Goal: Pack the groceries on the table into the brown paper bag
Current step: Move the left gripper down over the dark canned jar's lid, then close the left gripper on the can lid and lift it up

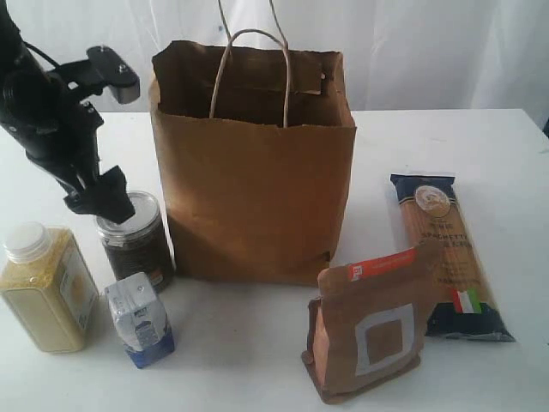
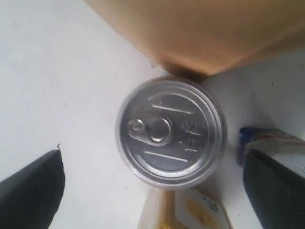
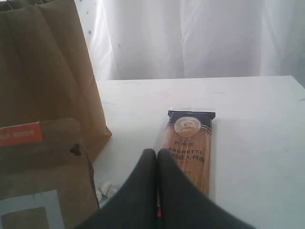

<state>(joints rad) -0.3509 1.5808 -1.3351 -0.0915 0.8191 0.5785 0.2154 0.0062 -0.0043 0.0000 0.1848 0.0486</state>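
The tall brown paper bag [image 1: 253, 172] stands open at mid-table [image 1: 249, 343]. Just left of it is the dark pull-tab can [image 1: 134, 238], and my left gripper [image 1: 110, 199] hovers open right above it. In the left wrist view the can's silver lid [image 2: 170, 131] lies between the spread fingers [image 2: 33, 191], untouched. The yellow-grain bottle [image 1: 47, 287] and the blue-white carton [image 1: 140, 320] stand in front. To the right are the brown pouch [image 1: 371, 322] and the spaghetti packet [image 1: 446, 253]. My right gripper [image 3: 156, 155] is shut and empty, short of the packet [image 3: 188, 143]. The nut jar is out of view.
A white curtain [image 1: 429, 51] hangs behind the table. The bag's cord handles [image 1: 249, 73] stick up above its mouth. Two small white crumpled bits [image 3: 105, 190] lie on the table between pouch [image 3: 43, 176] and spaghetti packet.
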